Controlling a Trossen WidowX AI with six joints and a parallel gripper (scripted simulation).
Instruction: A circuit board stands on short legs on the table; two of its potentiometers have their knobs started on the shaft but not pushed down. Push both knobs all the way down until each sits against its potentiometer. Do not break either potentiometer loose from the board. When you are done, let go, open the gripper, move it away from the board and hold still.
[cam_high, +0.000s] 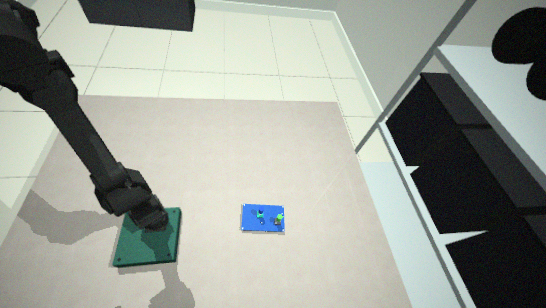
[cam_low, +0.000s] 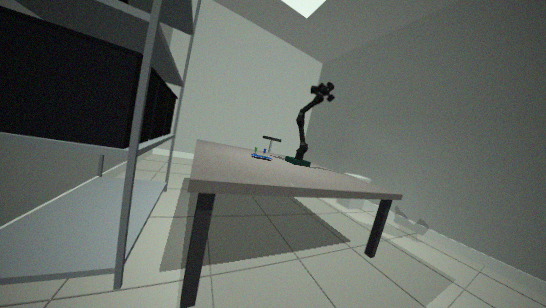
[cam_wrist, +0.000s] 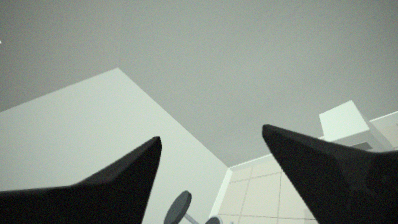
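Observation:
The blue circuit board (cam_high: 250, 225) (cam_low: 261, 157) lies right of the arm's base in the top view. A bright green knob (cam_high: 280, 217) (cam_low: 255, 149) stands up over a brown part near the board's right edge. A dark blue knob (cam_high: 261, 211) (cam_low: 265, 150) stands by a teal part near the middle. Both are too small to tell how far down they sit. My gripper (cam_low: 331, 92) (cam_wrist: 211, 135) is open with nothing between its fingers. It is high above the table, well away from the board, and points away from it. It is outside the top view.
The arm stands on a green base plate (cam_high: 132, 250) (cam_low: 298, 161) on the pinkish table (cam_high: 210, 160) (cam_low: 240, 175). A shelf rack (cam_high: 400, 155) (cam_low: 134, 165) stands beyond the table's edge on the board's side. The wrist view shows walls, floor tiles and a dark round object (cam_wrist: 178, 207).

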